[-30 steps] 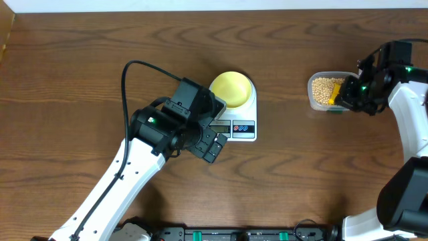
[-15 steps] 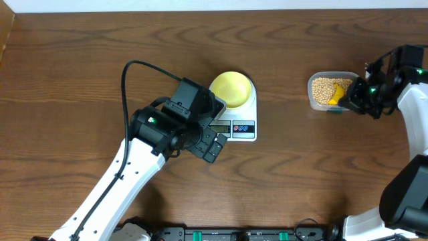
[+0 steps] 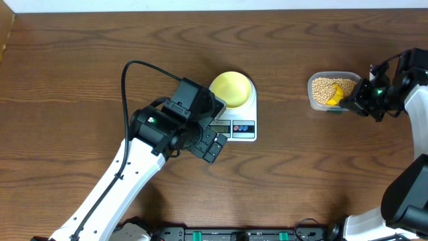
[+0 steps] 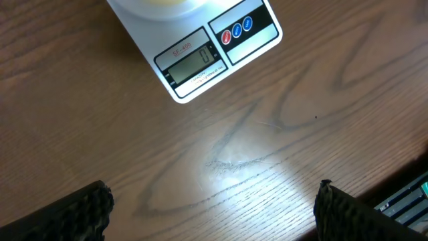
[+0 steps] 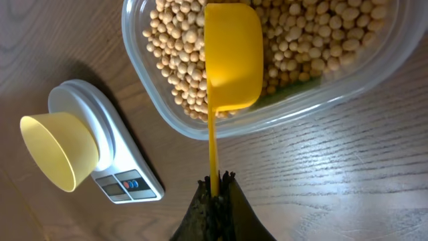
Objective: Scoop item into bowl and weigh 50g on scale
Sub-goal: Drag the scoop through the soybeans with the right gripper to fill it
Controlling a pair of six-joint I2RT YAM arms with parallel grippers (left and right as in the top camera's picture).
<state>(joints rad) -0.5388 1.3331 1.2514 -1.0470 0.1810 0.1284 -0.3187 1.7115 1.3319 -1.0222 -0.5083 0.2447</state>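
**Rt gripper** (image 5: 215,184): jaws together, clamped on the thin handle end of the yellow scoop (image 5: 231,60). The scoop's long axis runs straight out from the fingers. The cup is at the far end, over the beans (image 5: 175,40) at the near side of the clear tub (image 5: 200,130). No beans visible on the cup face shown. Cannot tell if the cup is dug in or only lying on top.

**Item location:** all beans seen are in the tub, rt side of the table (image 3: 80,53). None visible in the bowl (image 3: 232,88). The bowl sits on the scale (image 3: 244,128) at table centre, well apart from the tub and to the robot's left of it. Display reads 0.

**Lt gripper** (image 4: 214,213): fingers wide apart, holding nothing, hovering just in front of the scale's display edge.

**Assessment:** rt arm is nearer the item and has the tool; lt arm is nearer the scale. The coming move turns on the cup-to-beans relation. Beans lie ahead of and under the cup along the handle axis, so a push fwd on that axis w/ a tip-up should load it, followed by a carry leftward to the bowl.

**Risk:** the handle is pinched at its very end, so a loaded cup may sag or twist.
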